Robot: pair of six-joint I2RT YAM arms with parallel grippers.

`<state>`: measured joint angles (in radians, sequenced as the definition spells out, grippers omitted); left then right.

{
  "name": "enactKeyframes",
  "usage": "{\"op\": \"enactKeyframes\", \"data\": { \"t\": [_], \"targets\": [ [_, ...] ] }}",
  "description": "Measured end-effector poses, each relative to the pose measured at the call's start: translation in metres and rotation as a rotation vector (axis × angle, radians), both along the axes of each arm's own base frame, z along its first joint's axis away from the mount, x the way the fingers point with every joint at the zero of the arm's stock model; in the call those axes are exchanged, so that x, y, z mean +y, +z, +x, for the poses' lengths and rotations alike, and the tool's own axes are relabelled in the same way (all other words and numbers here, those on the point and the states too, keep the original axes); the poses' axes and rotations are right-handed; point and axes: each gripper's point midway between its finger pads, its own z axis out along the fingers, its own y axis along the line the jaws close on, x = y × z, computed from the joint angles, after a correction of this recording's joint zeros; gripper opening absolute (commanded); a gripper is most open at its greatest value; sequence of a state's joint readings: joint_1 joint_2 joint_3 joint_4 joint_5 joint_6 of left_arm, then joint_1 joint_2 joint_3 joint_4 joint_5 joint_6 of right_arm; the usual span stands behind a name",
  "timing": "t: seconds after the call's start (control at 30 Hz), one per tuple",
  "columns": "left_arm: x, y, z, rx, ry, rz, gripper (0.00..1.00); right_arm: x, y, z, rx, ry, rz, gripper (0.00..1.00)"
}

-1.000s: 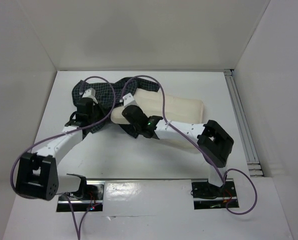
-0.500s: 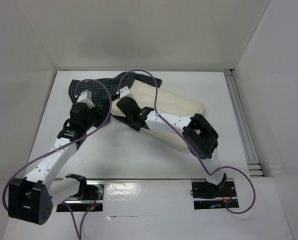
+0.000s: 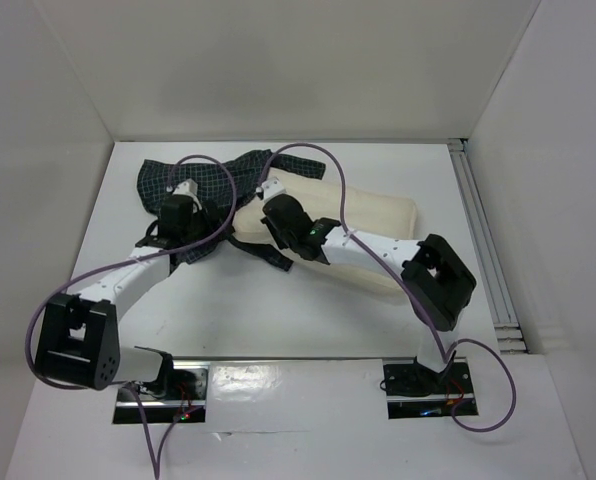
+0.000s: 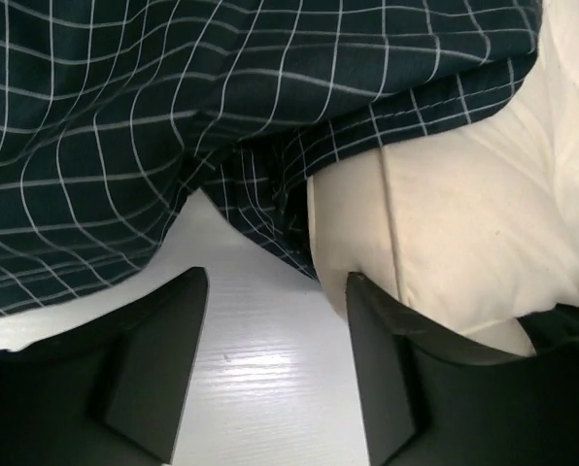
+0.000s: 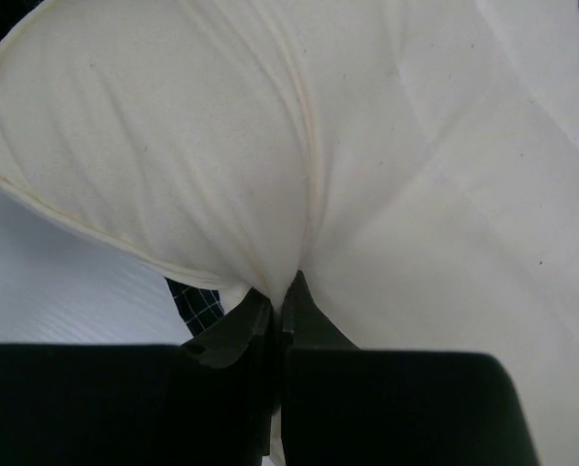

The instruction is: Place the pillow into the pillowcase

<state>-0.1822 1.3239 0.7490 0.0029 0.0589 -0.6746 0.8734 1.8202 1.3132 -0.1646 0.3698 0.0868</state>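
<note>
The cream pillow (image 3: pixel 373 215) lies across the back middle of the table, its left end at the mouth of the dark checked pillowcase (image 3: pixel 206 180). My right gripper (image 3: pixel 271 197) is shut on a pinch of the pillow's cover near that left end; in the right wrist view the fabric (image 5: pixel 396 175) puckers into the closed gripper (image 5: pixel 286 291). My left gripper (image 4: pixel 275 286) stands open over bare table, holding nothing. The pillowcase hem (image 4: pixel 270 209) is just ahead of it, and the pillow corner (image 4: pixel 445 223) touches its right finger (image 4: pixel 382 369). In the top view it (image 3: pixel 185 207) sits on the crumpled pillowcase.
A metal rail (image 3: pixel 483 240) runs along the table's right edge. White walls close in the left, back and right. Purple cables (image 3: pixel 318 165) loop above both wrists. The arm bases (image 3: pixel 418 380) stand at the near edge.
My left gripper has opened and let go of the pillowcase. My right gripper, still pinching the pillow, has shifted a little to the right, and the pillow with it.
</note>
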Motion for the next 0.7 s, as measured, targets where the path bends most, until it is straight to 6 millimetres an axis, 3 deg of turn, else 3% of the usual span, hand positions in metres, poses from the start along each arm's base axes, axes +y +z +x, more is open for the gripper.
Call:
{"op": "enactKeyframes", "data": {
  "t": [0.1,0.27,0.5,0.7],
  "targets": [
    [-0.002,0.004,0.009,-0.011,-0.013,0.005,0.74,-0.005,-0.004,-0.004,0.012,0.008,-0.007,0.00],
    [-0.005,0.008,0.028,-0.038,-0.016,0.009,0.64,-0.006,-0.005,-0.005,0.015,0.016,-0.010,0.00],
    [-0.012,-0.015,0.047,-0.007,-0.052,0.011,0.55,-0.006,-0.006,-0.005,0.019,0.024,-0.012,0.00],
    [-0.011,-0.028,0.053,0.013,-0.049,0.020,0.54,-0.007,-0.006,-0.004,0.019,0.028,-0.016,0.00]
  ]
}}
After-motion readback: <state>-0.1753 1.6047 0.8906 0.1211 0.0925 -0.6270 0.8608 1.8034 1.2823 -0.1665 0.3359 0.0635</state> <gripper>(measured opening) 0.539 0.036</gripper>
